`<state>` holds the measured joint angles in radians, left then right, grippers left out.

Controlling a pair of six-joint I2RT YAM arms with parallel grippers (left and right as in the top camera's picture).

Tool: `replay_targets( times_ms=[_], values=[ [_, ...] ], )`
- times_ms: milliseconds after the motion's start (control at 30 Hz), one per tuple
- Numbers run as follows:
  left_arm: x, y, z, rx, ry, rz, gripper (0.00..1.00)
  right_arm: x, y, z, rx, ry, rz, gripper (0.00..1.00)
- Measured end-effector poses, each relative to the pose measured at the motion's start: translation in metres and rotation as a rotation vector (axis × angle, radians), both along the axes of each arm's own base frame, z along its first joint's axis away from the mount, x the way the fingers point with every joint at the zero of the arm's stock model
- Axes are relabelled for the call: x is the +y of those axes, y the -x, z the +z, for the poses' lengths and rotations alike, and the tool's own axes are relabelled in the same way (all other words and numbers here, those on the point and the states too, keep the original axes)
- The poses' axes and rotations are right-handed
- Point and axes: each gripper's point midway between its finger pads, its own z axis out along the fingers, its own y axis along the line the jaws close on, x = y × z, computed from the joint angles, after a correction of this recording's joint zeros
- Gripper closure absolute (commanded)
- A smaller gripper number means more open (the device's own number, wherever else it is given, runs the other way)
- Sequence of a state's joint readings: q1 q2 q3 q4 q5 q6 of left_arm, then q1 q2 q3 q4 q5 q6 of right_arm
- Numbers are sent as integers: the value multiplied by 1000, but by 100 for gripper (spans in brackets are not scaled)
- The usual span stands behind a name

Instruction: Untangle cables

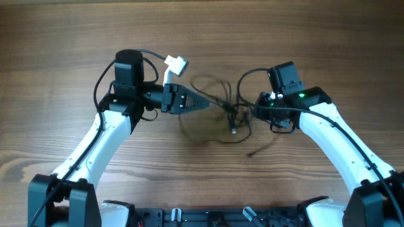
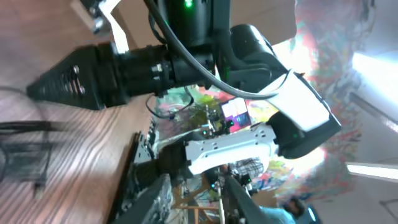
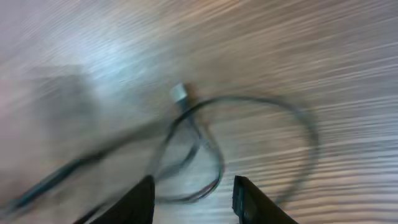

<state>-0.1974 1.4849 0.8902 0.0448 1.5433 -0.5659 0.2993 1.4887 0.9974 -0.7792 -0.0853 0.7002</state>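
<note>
The cables (image 1: 214,94) are thin black cords, looped together on the wooden table between my two arms. One plug end (image 1: 233,130) hangs below the tangle and another end (image 1: 251,153) trails toward the front. My left gripper (image 1: 201,104) is turned on its side with its tip at the left edge of the tangle. Its jaws (image 2: 199,199) are open and look empty. My right gripper (image 1: 247,113) points down at the right side of the tangle. Its jaws (image 3: 193,199) are open above a cable loop (image 3: 249,106) with a silver plug (image 3: 179,93).
The left wrist camera on its white bracket sticks out beside the left gripper. The left wrist view shows the right gripper (image 2: 68,81), blurred cables (image 2: 22,143) on the wood, and the table's front rail (image 2: 140,162).
</note>
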Motion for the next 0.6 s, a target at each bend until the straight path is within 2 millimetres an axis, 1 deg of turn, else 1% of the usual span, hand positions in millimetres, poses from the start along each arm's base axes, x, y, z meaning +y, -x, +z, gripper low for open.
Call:
replay_targets(
  times_ms=[100, 133, 167, 200, 233, 267, 300, 333, 400, 433, 467, 500, 567, 600],
  values=[
    [1, 0, 1, 0, 5, -4, 75, -40, 8, -5, 23, 200, -116, 58],
    [3, -1, 1, 0, 6, 1, 76, -48, 8, -4, 18, 238, -139, 53],
    [9, -6, 1, 0, 6, 23, 76, -55, 6, -3, 5, 267, -161, 52],
    [15, -10, 1, 1, 5, 45, 70, -52, -2, -1, -28, 253, -144, 50],
    [18, -15, 0, 7, -1, 68, 60, -39, -13, 1, -69, 199, -77, 49],
    [20, -18, -4, 33, -18, 93, 56, -25, -19, 3, -93, 140, -5, 49],
    [19, -24, -14, 91, -66, 144, 50, -10, -22, 6, -112, 76, 79, 49],
    [17, -29, -33, 163, -147, 212, 46, 4, -20, 7, -113, 15, 159, 48],
    [14, -35, -73, 250, -342, 340, 44, 16, -16, 9, -111, -41, 227, 42],
    [13, -38, -95, 255, -462, 406, 44, 21, -14, 10, -110, -62, 252, 38],
    [10, -40, -114, 217, -586, 472, 43, 23, -13, 10, -108, -70, 267, 36],
    [8, -42, -123, 189, -645, 506, 41, 23, -12, 10, -106, -74, 273, 36],
    [2, -44, -144, 61, -831, 603, 40, 25, -11, 10, -103, -86, 280, 35],
    [2, -45, -150, 12, -899, 650, 38, 27, -10, 10, -102, -93, 283, 35]
  ],
)
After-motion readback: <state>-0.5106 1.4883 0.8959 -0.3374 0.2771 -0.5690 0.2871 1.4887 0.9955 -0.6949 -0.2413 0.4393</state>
